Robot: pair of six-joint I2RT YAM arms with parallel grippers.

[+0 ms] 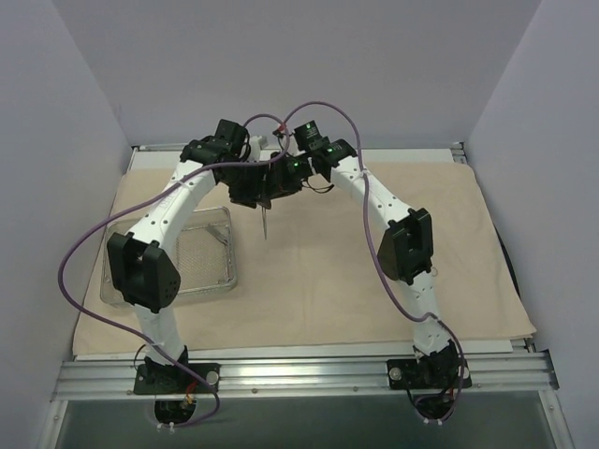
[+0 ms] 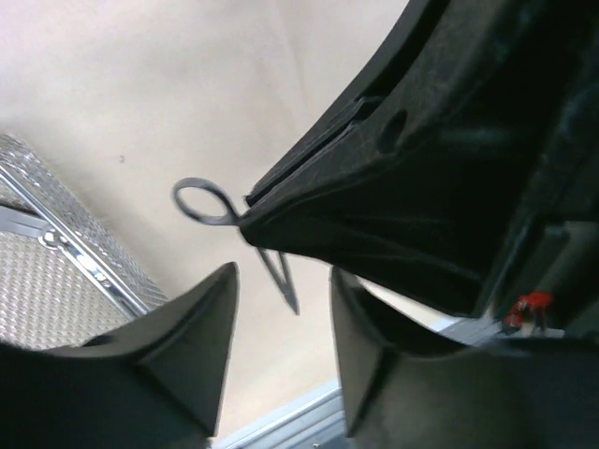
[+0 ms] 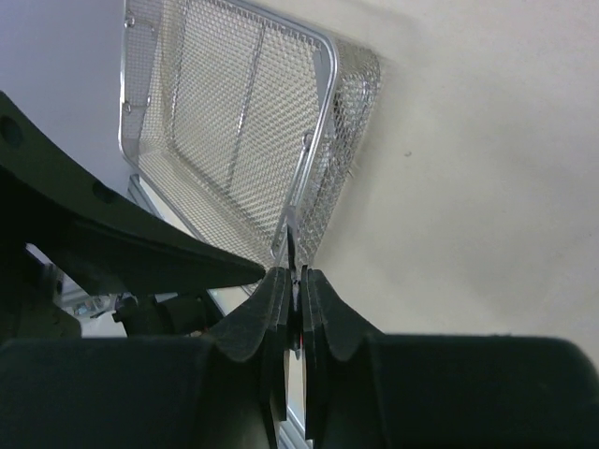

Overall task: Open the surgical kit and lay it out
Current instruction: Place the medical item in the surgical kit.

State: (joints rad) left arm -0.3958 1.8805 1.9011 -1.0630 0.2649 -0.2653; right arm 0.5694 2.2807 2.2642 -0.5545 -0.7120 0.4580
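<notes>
Right gripper (image 3: 293,285) is pinched tight on a thin ring-handled instrument (image 2: 201,201), hanging tip-down above the cloth wrap (image 1: 318,299); left gripper (image 2: 281,313) gapes just beside it, holding nothing. Such a narrow pinch could let it swivel or drop if the left fingers (image 2: 201,327) nudge it. Leftward the mesh tray (image 3: 234,122) crowds in; bare cloth spreads wide rightward

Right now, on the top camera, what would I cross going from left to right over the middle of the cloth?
The wire-mesh tray → the scissor-like instrument → the right arm's elbow. The left arm overlaps the tray, so I leave it out.
</notes>
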